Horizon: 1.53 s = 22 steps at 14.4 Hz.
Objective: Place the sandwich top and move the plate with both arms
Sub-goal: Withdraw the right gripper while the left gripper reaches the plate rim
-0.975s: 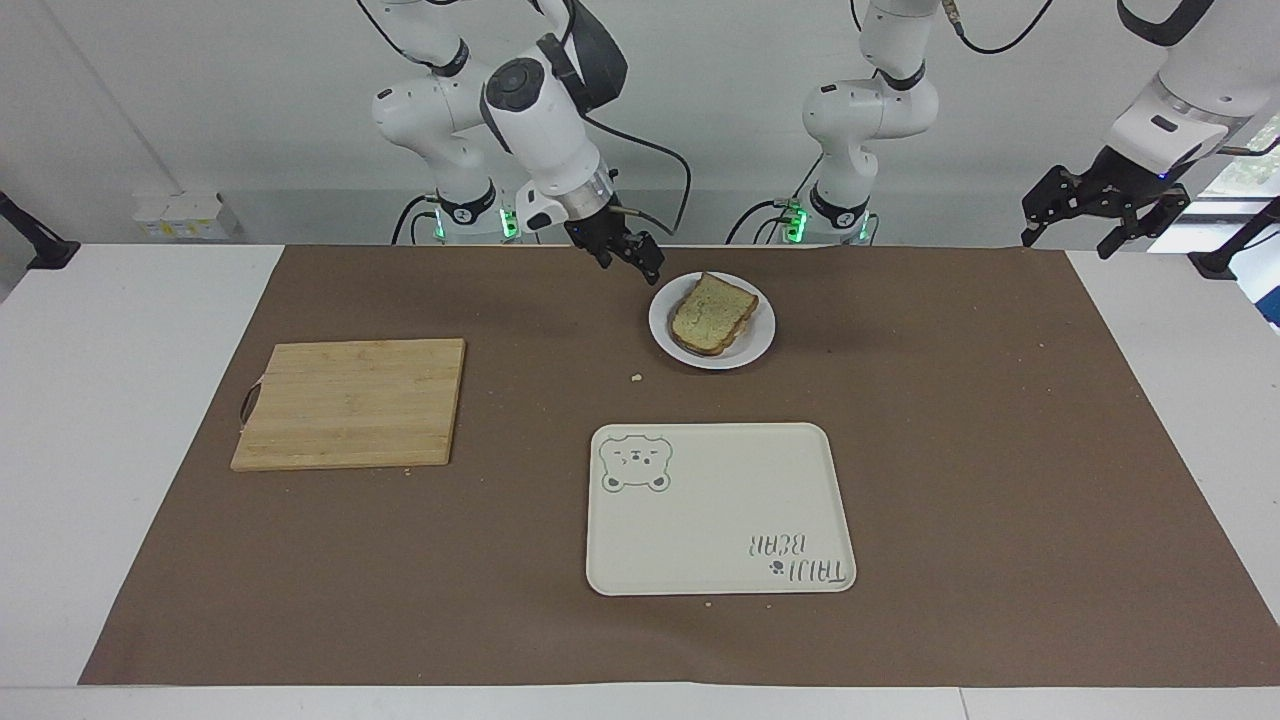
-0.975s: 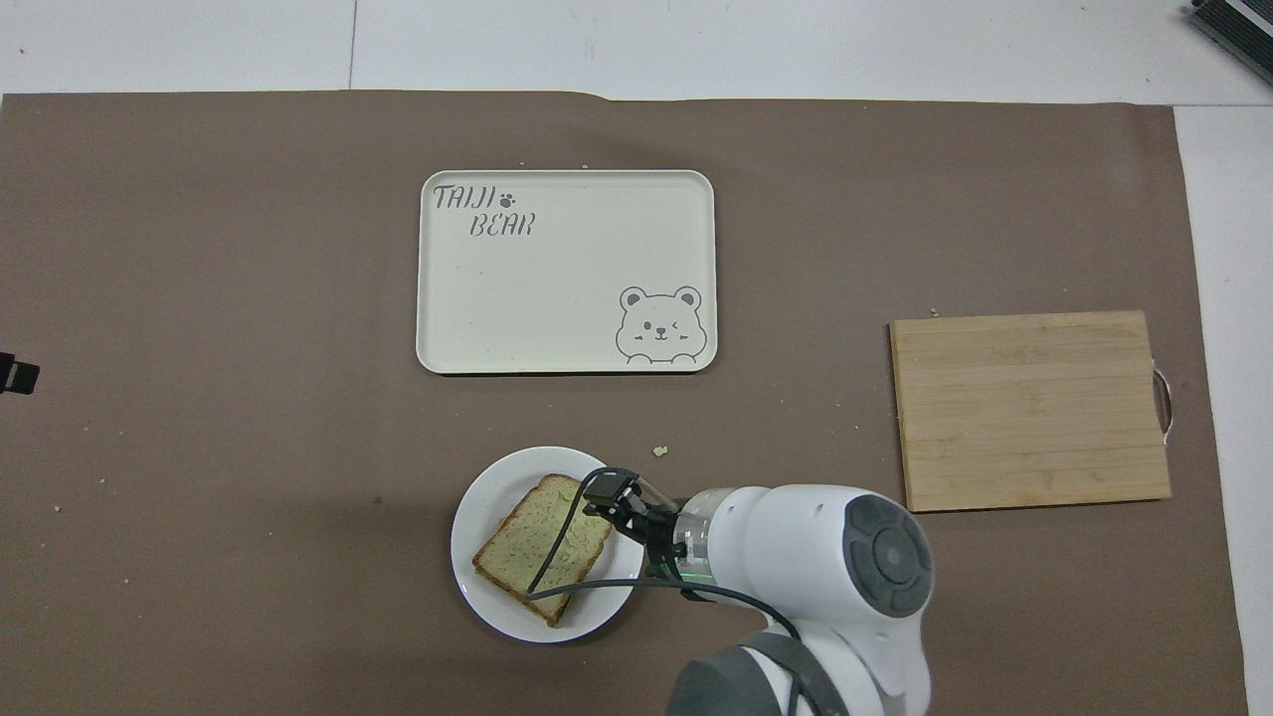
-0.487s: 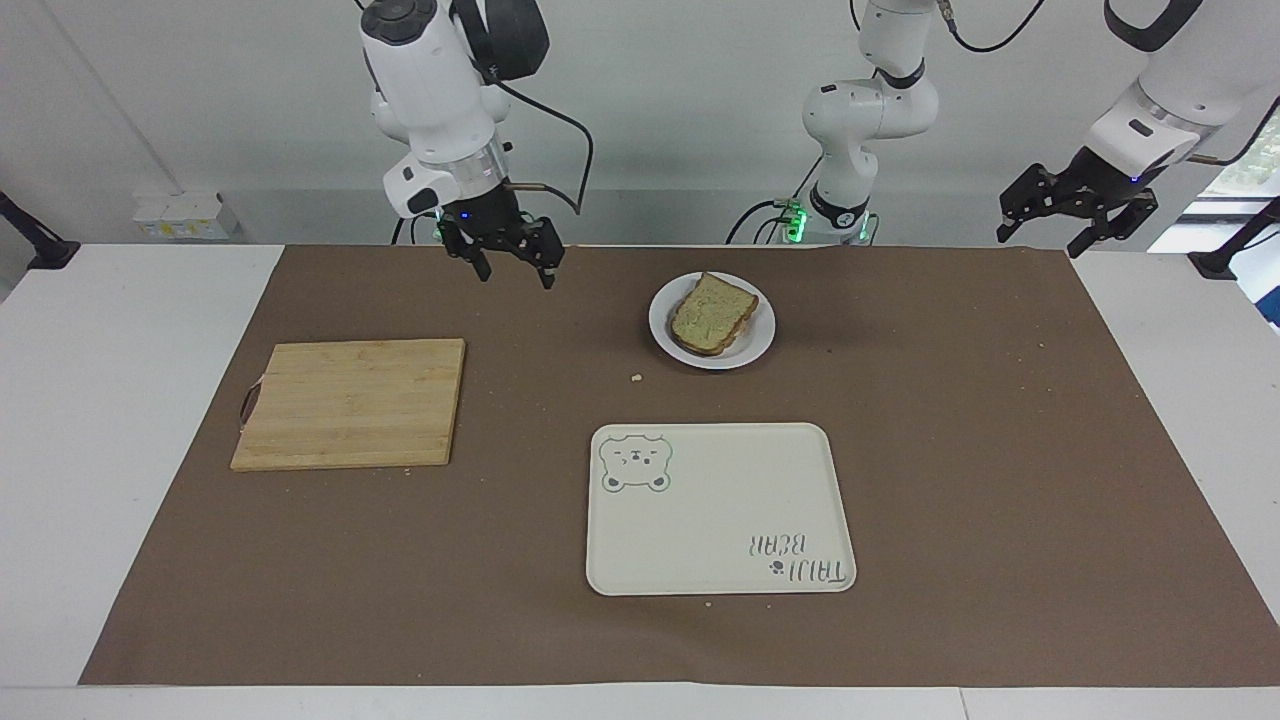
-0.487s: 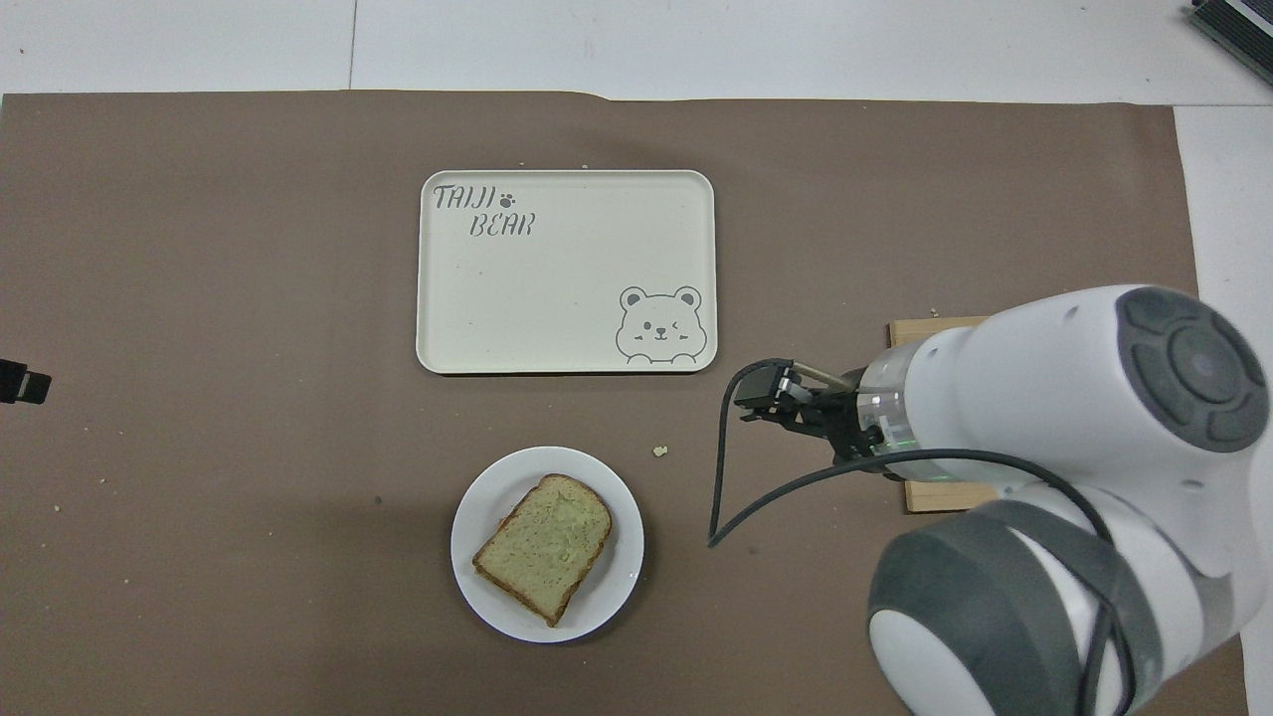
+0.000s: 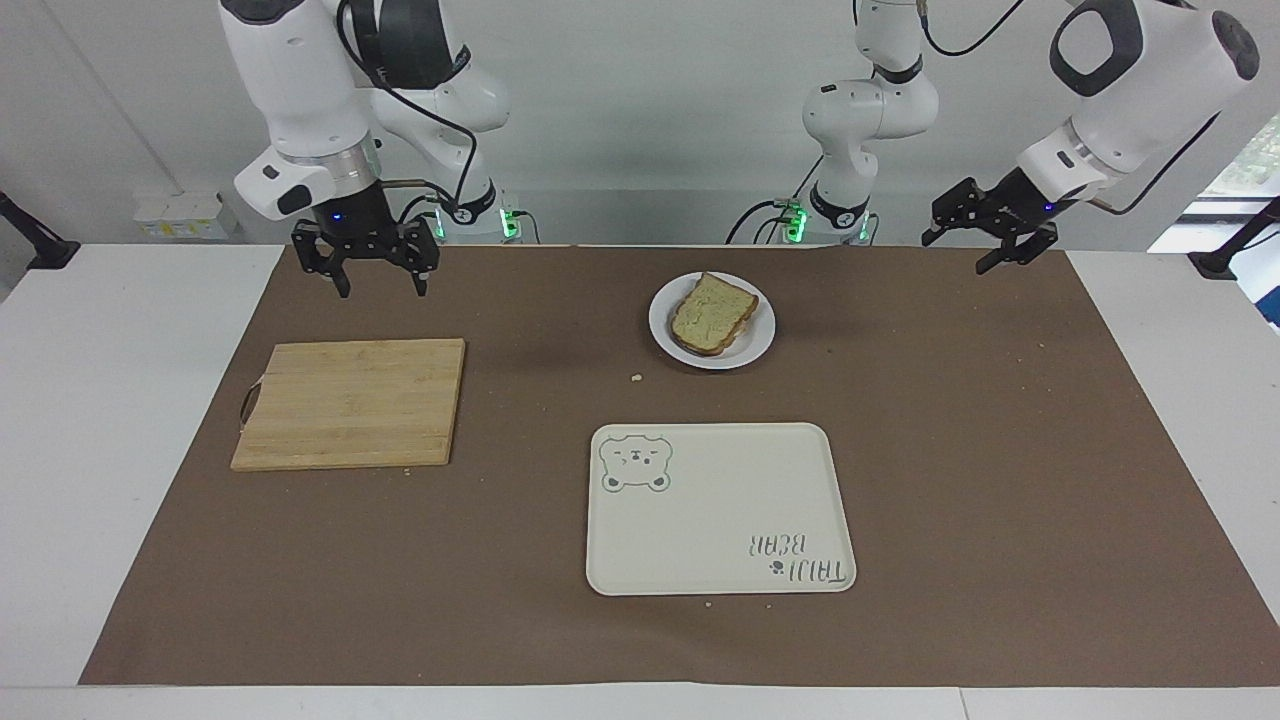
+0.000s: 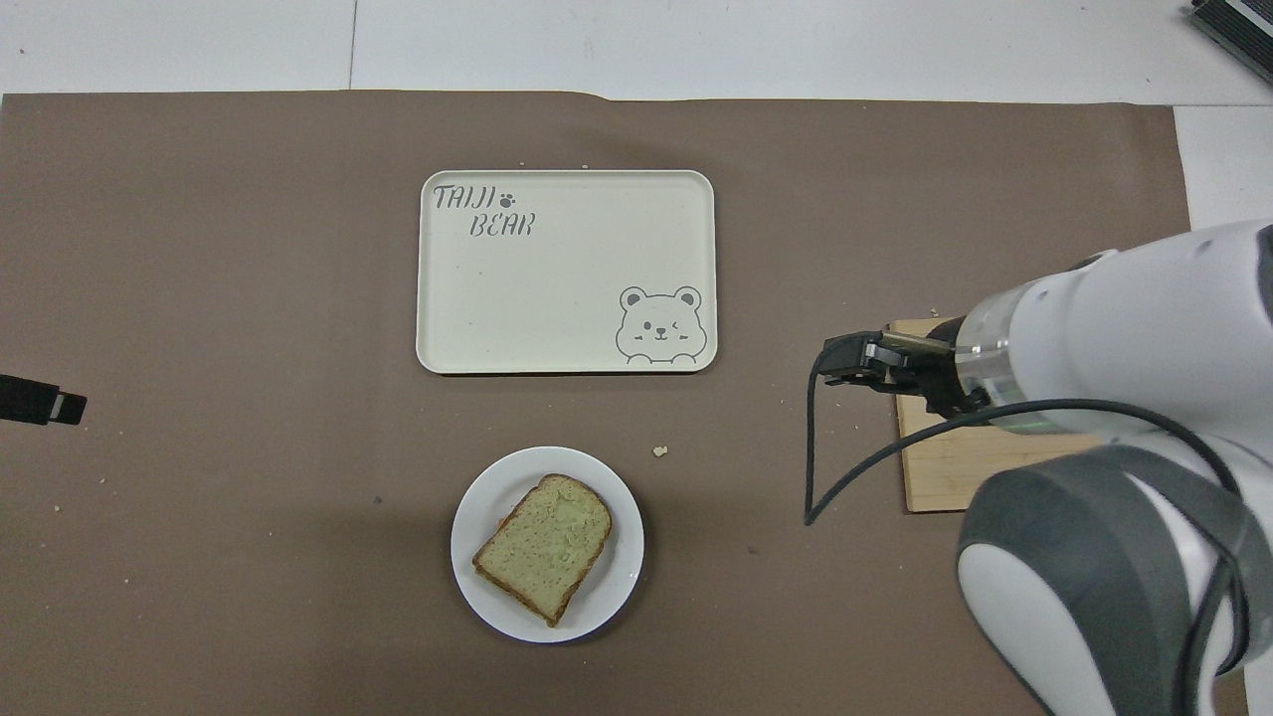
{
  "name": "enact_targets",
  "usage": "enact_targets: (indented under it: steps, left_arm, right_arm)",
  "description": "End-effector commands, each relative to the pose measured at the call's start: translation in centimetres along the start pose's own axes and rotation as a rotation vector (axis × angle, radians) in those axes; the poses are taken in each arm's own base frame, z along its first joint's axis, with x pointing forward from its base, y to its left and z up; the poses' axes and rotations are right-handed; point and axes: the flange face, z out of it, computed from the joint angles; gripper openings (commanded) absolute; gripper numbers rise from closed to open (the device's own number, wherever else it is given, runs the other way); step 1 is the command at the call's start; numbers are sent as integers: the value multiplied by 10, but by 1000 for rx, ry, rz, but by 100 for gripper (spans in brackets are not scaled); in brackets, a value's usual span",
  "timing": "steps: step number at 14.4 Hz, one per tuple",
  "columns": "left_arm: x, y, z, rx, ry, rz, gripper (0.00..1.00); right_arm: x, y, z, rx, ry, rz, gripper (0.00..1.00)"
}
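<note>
Facing view: the sandwich top (image 5: pixel 712 313) lies on the plate (image 5: pixel 664 335), which sits on the brown mat (image 5: pixel 1000 450) at about twelve o'clock from the bear-print tray (image 5: pixel 700 520). The right pincer (image 5: pixel 378 288) hangs empty with its fingers spread wide, over the mat just above the cutting board (image 5: pixel 350 402). The left pincer (image 5: pixel 990 252) hovers empty, fingers apart, over the mat's corner at the left arm's end of the counter (image 5: pixel 60 420).

Overhead view: the plate (image 6: pixel 617 597) with the sandwich top (image 6: pixel 544 545) sits at six o'clock from the tray (image 6: pixel 557 288). The right pincer (image 6: pixel 875 364) covers the cutting board's (image 6: pixel 945 467) edge. Only a black tip of the left pincer (image 6: pixel 40 400) shows, at nine o'clock.
</note>
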Motion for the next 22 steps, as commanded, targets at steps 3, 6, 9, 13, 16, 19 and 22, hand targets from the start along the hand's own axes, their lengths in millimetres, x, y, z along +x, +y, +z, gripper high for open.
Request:
enact_targets:
  steps: [3, 6, 9, 13, 16, 19, 22]
  left_arm:
    - [-17, 2, 71, -192, 65, 38, 100]
    - [-23, -2, 100, -280, 67, 43, 100]
    - [-31, -13, 147, -408, 106, 80, 100]
    - [-37, -27, 191, -493, 123, 74, 86]
    - [-43, -30, 227, -503, 142, 67, 78]
    - [-38, -14, 261, -488, 155, 27, 65]
    - [-40, -12, 281, -472, 136, 9, 54]
  right_arm:
    - [8, 50, -22, 11, -110, 44, 100]
    - [9, 51, -18, 10, -112, 111, 100]
    - [8, 43, -17, 15, -114, 132, 100]
    - [9, 37, -18, 16, -111, 121, 100]
    - [9, 40, -18, 16, -110, 127, 100]
    - [9, 39, -18, 16, -109, 124, 100]
    - [9, 40, -18, 16, -110, 127, 100]
